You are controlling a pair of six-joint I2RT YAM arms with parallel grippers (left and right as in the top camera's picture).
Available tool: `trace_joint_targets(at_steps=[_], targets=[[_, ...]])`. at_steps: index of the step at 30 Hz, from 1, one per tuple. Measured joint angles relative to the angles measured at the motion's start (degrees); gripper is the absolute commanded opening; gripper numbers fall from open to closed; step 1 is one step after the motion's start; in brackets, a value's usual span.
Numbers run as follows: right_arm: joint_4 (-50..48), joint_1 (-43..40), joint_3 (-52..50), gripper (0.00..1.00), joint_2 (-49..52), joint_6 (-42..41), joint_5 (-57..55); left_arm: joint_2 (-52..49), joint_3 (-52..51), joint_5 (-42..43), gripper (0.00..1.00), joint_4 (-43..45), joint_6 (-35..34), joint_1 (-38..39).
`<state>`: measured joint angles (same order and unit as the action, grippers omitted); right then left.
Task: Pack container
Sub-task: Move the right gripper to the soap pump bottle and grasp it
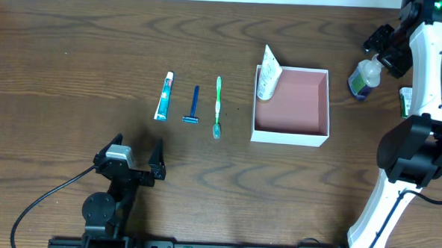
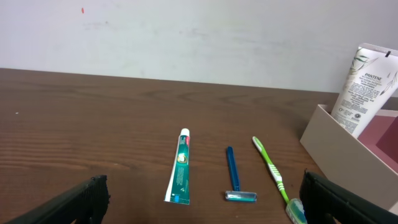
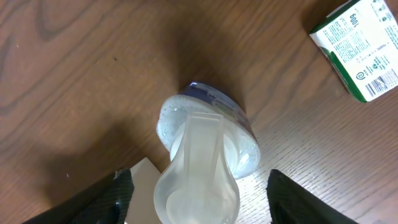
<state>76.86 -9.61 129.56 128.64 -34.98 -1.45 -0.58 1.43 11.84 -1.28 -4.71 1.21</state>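
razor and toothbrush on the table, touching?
Apart. The overhead view shows a strip of bare table between the blue razor and the green toothbrush; the left wrist view agrees.

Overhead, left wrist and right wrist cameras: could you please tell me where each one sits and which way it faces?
Overhead: above the dark wooden table, looking straight down; both arms show, the left hand open.
Left wrist: low on the left arm, facing across the table towards the green plastic toothbrush and white-walled square container; its black fingers frame the bottom.
Right wrist: on the right arm, looking steeply down onto the clear pump bottle; the open right hand straddles it.
Shared: overhead and left wrist both show toothbrush and container.
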Motion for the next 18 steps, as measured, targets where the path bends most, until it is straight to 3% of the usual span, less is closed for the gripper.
trace_joint_targets(at_steps=[18], targets=[[-2.2, 0.0, 0.0, 0.65, 0.0, 0.0, -0.1, 0.0, 0.0, 0.0, 0.98, 0.0, 0.0, 0.0]])
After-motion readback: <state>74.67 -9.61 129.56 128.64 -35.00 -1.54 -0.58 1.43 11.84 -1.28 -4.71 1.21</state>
